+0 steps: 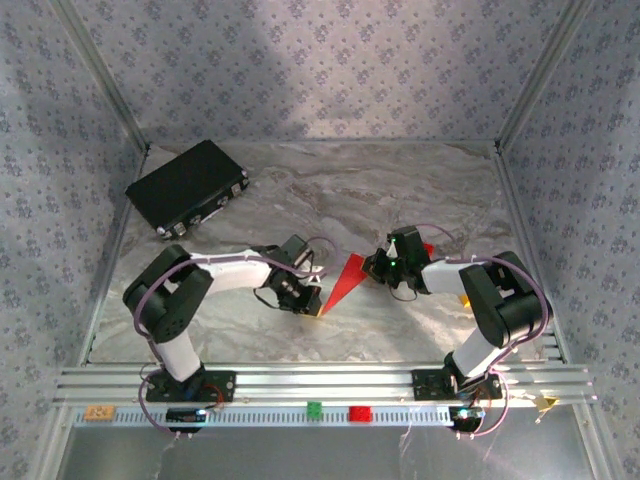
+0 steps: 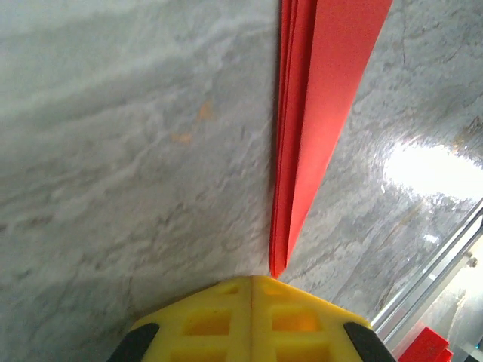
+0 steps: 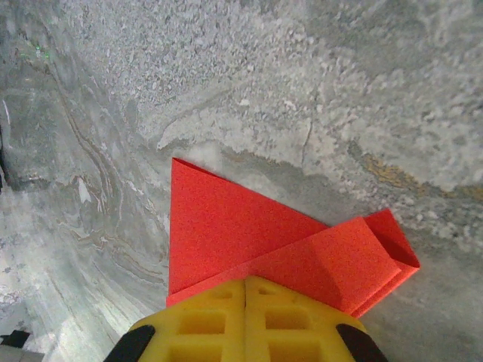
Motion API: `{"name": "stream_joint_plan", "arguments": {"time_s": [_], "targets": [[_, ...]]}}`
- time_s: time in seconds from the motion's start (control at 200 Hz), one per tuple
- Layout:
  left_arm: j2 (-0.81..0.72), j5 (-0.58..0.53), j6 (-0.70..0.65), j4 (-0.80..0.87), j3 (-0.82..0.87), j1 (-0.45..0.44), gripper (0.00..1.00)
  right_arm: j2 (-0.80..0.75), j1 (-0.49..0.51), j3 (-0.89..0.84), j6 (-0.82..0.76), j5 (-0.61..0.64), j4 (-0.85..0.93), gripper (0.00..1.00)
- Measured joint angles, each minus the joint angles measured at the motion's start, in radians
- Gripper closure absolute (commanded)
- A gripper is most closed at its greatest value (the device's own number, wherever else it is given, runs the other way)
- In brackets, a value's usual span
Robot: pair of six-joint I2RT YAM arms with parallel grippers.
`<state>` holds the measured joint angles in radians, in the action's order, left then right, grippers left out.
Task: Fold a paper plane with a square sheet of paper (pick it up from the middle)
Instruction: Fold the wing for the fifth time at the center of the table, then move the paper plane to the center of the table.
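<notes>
Both grippers are pinching the folded red paper, mid-tabletop.
Nearest, the left gripper [image 1: 311,304] is clamping shut on the pointed tip of the paper [image 1: 345,281], probably anchoring it. The paper is lying flat and running away to the right gripper [image 1: 379,268], which is squeezing the wide end's flaps, likely setting the crease. A black box [image 1: 186,187] is sitting in the far left corner.
</notes>
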<state>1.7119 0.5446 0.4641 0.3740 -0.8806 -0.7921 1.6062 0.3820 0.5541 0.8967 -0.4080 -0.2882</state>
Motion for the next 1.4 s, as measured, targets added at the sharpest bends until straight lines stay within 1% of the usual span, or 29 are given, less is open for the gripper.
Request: {"name": "stream_joint_plan", "arguments": {"time_s": [0.145, 0.29, 0.41, 0.585, 0.864, 0.944, 1.079, 1.204, 1.399], "targets": [[-0.071, -0.026, 0.005, -0.007, 0.01, 0.008, 1.0, -0.002, 0.001, 0.001, -0.017, -0.002, 0.003, 0.95], [-0.127, -0.04, 0.025, -0.038, 0.032, 0.042, 1.0, -0.006, 0.014, 0.01, -0.066, -0.011, 0.031, 0.95], [-0.159, -0.041, 0.047, -0.071, 0.062, 0.073, 0.96, -0.011, 0.028, 0.011, -0.108, -0.034, 0.053, 0.94], [-0.166, -0.036, 0.08, -0.114, 0.083, 0.102, 0.93, -0.014, 0.053, 0.025, -0.174, -0.069, 0.096, 0.94], [-0.144, -0.003, 0.123, -0.181, 0.084, 0.103, 0.88, -0.027, 0.105, 0.079, -0.252, -0.105, 0.142, 0.91], [-0.125, 0.008, 0.132, -0.192, 0.084, 0.103, 0.87, -0.064, 0.11, 0.079, -0.256, -0.096, 0.156, 0.9], [-0.091, 0.033, 0.134, -0.2, 0.082, 0.103, 0.84, -0.179, 0.111, 0.056, -0.234, -0.02, 0.17, 0.88], [-0.043, 0.054, 0.14, -0.202, 0.066, 0.103, 0.81, -0.302, 0.098, -0.021, -0.17, 0.051, 0.175, 0.86], [0.027, 0.082, 0.14, -0.203, 0.003, 0.098, 0.79, -0.427, 0.09, -0.154, -0.059, 0.099, 0.196, 0.83]]}}
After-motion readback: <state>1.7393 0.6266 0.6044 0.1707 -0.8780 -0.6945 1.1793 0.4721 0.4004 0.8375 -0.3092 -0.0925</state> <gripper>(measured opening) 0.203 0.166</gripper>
